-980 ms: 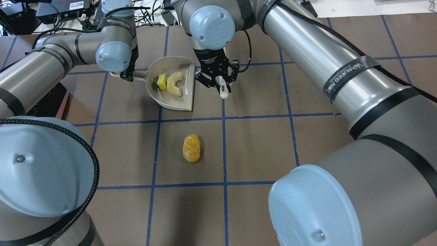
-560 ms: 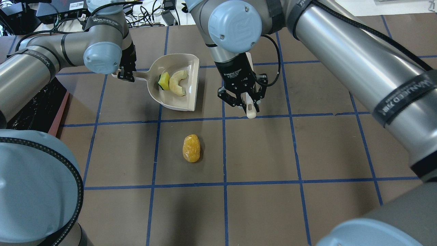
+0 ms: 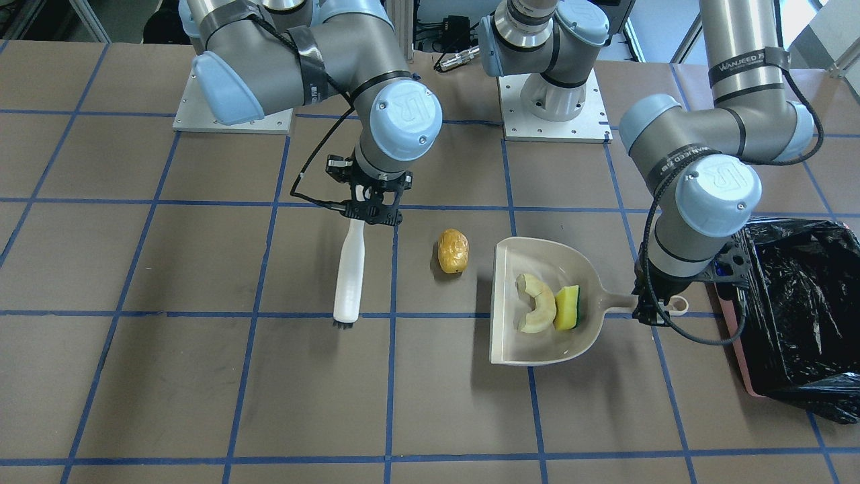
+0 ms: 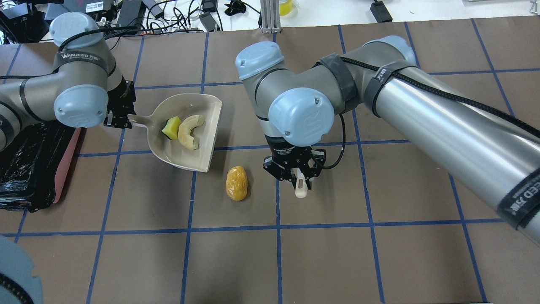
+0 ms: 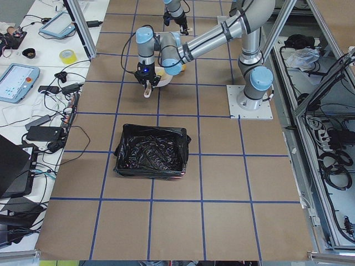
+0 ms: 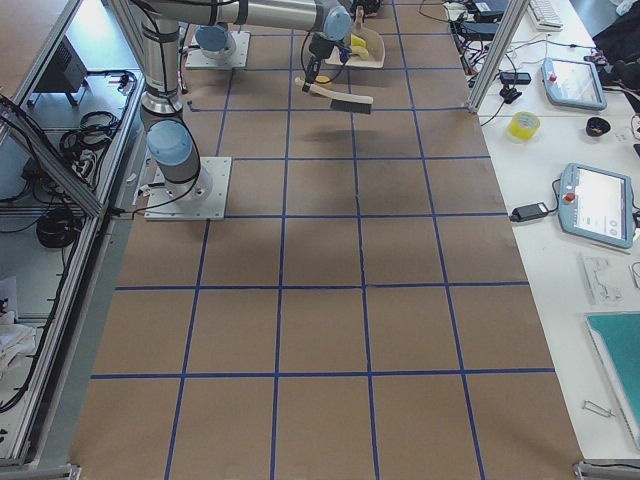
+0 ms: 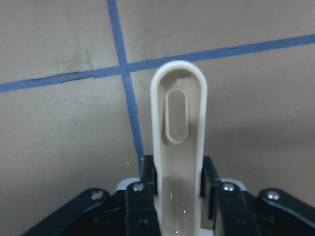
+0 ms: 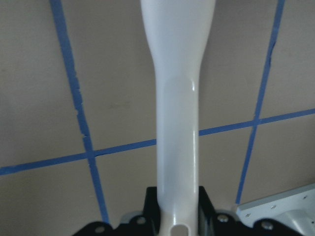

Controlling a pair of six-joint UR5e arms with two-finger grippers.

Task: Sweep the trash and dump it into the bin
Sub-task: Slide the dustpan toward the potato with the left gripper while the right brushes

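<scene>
The golden-brown potato lump (image 4: 236, 183) (image 3: 453, 251) lies on the table between brush and dustpan. The pale crescent slice (image 4: 189, 131) (image 3: 537, 302) and the yellow-and-green sponge (image 4: 171, 128) (image 3: 568, 308) lie in the beige dustpan (image 4: 202, 156) (image 3: 510, 336). My left gripper (image 4: 120, 115) (image 3: 655, 308) is shut on the dustpan's handle (image 7: 178, 123). My right gripper (image 4: 295, 173) (image 3: 369, 205) is shut on the beige brush (image 3: 351, 275) (image 8: 177, 123), just right of the potato in the overhead view. The black-lined pink bin (image 3: 799, 302) (image 4: 25, 164) stands beyond the dustpan's handle.
The table is brown paper with a blue tape grid. The robot's base plates (image 3: 554, 124) stand at the table's back in the front-facing view. Cables and electronics (image 4: 168, 17) lie past the far edge in the overhead view.
My right gripper has carried the brush nearer the robot, down beside the potato. My left gripper has drawn the dustpan left and nearer, toward the bin. The potato has not moved.
</scene>
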